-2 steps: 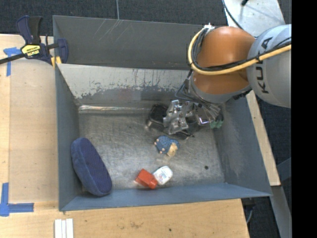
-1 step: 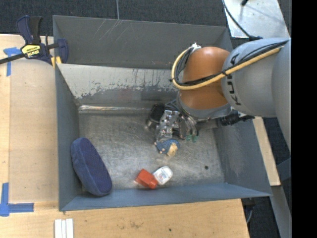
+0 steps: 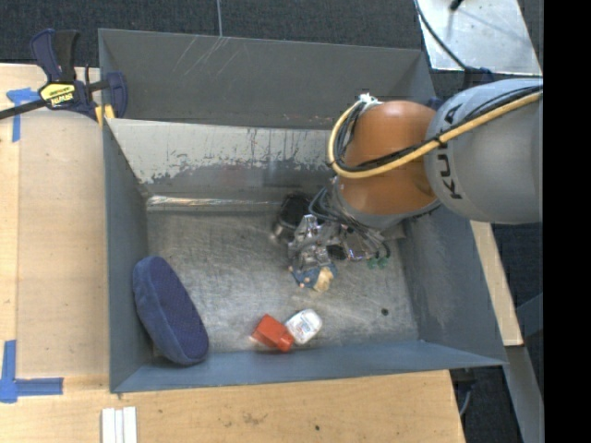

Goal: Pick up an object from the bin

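Camera view, looking down: grey metal bin [image 3: 125,247] takes up most of the scene, w/ sloped walls and a scuffed flat floor. Arm [image 3: 494,155] comes in from the view's right over the bin's right wall, a grey body w/ a rounded orange cover [image 3: 388,155] at the wrist and a yellow cable [image 3: 443,137] looped across it. Next in bulk, a dark blue pouch [image 3: 168,310], oblong and soft-looking, lies on the floor's left side near the front-left corner, at the foot of the left wall and well apart from everything else. Gripper [image 3: 309,247] hangs below the orange cover, approx. at the floor's ctr and low down. Its mechanism is a dark tangle from this angle, so can't tell if the claw is apart or together. Near the front wall, ctr, an orange-red piece [image 3: 271,333] and a white crumpled piece [image 3: 304,326] lie touching, orange on the left. Smallest: a small blue-and-cream thing [image 3: 314,278] sits right at the gripper's lower end, btwn it and the orange/white pair; held or just lying there, can't tell.
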Motion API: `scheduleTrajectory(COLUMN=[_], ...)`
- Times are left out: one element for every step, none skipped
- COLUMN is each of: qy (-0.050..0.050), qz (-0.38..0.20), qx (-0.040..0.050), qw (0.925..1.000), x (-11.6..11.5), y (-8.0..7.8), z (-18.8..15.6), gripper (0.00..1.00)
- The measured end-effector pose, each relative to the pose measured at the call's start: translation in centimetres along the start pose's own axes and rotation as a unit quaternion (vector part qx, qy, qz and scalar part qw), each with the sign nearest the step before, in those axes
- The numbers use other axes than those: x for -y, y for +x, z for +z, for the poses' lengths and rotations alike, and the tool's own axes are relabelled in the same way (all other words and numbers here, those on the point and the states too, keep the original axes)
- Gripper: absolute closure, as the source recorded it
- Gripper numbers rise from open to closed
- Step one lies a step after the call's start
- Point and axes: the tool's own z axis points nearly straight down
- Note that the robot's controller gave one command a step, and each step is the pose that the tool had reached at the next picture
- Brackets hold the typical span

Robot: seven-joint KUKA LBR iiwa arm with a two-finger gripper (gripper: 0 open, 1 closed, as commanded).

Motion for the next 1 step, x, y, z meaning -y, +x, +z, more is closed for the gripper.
scheduleTrajectory(qy=[0.003], qz=[0.112], qx=[-0.017], qw=[0.9935], x=[1.34], y=[-2.14], z=[-1.9], gripper=[0.0])
